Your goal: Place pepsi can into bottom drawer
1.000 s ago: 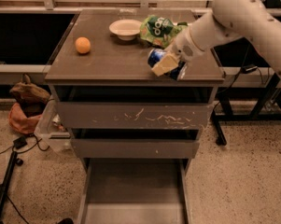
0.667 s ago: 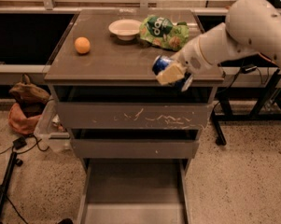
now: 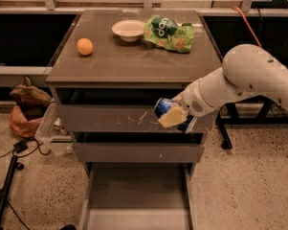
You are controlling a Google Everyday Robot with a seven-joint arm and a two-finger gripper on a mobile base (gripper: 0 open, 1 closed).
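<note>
My gripper (image 3: 174, 116) is shut on the dark-blue pepsi can (image 3: 161, 106). It holds the can in the air in front of the scratched top drawer front, off the cabinet's front edge and to the right of centre. A pale finger (image 3: 172, 116) covers part of the can. The bottom drawer (image 3: 138, 194) is pulled out below, an open shallow tray with a plain floor. The can is well above it.
On the cabinet top (image 3: 134, 56) are an orange (image 3: 84, 46), a white bowl (image 3: 128, 30) and a green chip bag (image 3: 168, 33). A brown bag (image 3: 26, 104) and cables (image 3: 9, 152) lie on the floor at left. A table leg (image 3: 225, 128) stands at right.
The gripper has carried the can off the cabinet top, forward over the front edge and down, to the height of the top drawer front.
</note>
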